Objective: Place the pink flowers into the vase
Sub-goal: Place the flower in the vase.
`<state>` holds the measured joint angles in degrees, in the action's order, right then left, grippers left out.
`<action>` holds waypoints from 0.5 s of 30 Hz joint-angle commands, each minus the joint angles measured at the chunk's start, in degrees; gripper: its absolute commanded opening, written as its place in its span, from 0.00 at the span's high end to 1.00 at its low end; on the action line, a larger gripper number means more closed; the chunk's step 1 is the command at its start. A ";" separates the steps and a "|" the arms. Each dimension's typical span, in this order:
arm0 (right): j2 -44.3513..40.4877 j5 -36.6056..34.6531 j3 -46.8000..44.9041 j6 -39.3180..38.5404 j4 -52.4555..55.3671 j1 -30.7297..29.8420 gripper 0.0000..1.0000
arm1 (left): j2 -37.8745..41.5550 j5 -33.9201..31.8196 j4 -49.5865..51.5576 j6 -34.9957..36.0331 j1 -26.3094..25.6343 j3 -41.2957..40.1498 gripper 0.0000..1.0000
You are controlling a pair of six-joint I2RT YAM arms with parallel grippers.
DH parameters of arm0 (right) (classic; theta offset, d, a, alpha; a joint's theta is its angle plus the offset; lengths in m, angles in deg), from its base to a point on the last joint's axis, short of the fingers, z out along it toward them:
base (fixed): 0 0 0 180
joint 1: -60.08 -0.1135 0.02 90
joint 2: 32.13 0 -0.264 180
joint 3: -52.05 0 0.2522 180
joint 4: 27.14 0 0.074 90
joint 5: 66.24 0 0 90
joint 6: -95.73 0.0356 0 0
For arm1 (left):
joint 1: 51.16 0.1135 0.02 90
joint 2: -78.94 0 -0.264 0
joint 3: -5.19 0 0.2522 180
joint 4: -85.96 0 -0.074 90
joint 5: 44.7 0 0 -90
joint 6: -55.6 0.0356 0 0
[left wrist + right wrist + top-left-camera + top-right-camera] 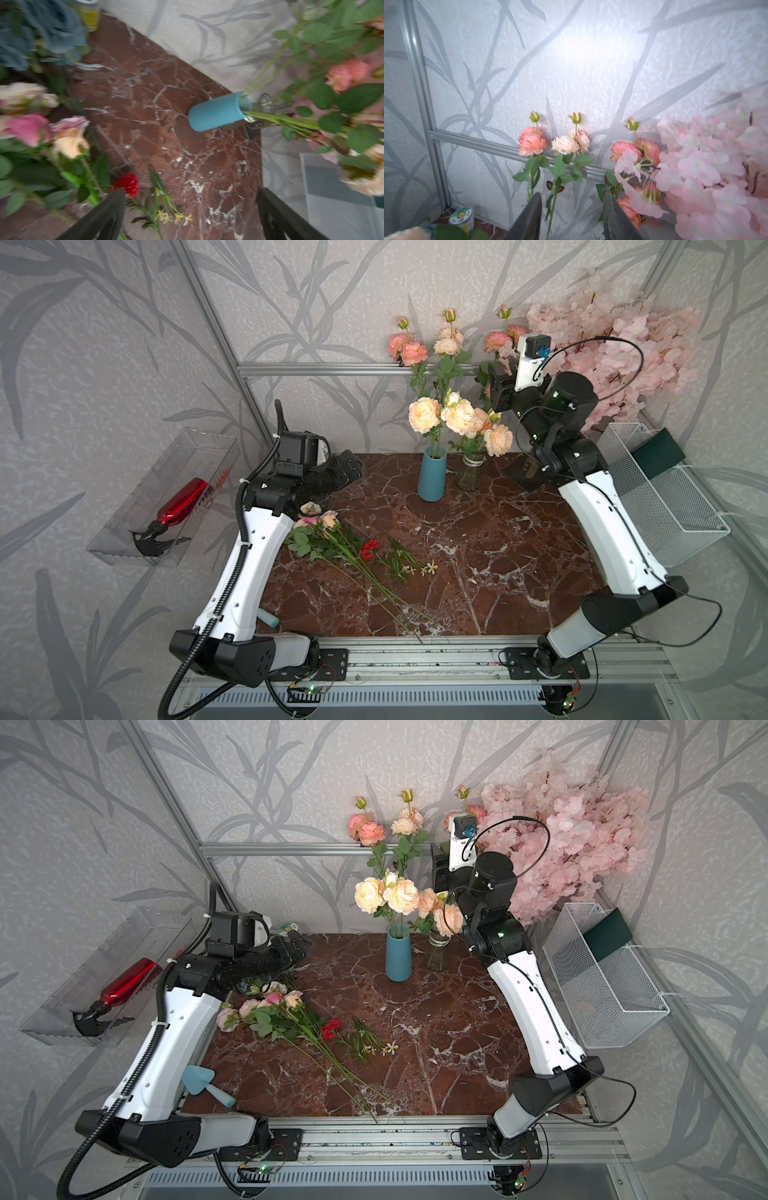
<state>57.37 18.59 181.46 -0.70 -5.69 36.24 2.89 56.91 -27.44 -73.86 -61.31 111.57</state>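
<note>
the brown marble table (478,539) carries everything. tall pink flowers (411,352), ruffled rose sprays on long green stems, stand upright at the back. more loose sprays (266,1011) lie flat beside the left arm, probably waiting their turn. the right gripper (572,193) hangs high by the standing heads, jaws parted and empty, a pose suited to releasing a stem. the left gripper (192,191) is spread wide and holds nothing. the slim blue ceramic vase (432,479) holds the upright stems.

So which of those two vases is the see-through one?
The glass vase with pale string round its neck; the blue vase beside it is opaque.
</note>
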 commanded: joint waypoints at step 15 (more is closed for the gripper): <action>-2.27 31.52 2.44 10.06 20.12 -24.29 0.60 | 1.83 -3.85 4.75 -14.11 13.57 -23.89 0.03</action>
<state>52.19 42.34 184.04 3.80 11.51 15.46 2.98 52.87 -21.26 -84.05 -48.16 89.80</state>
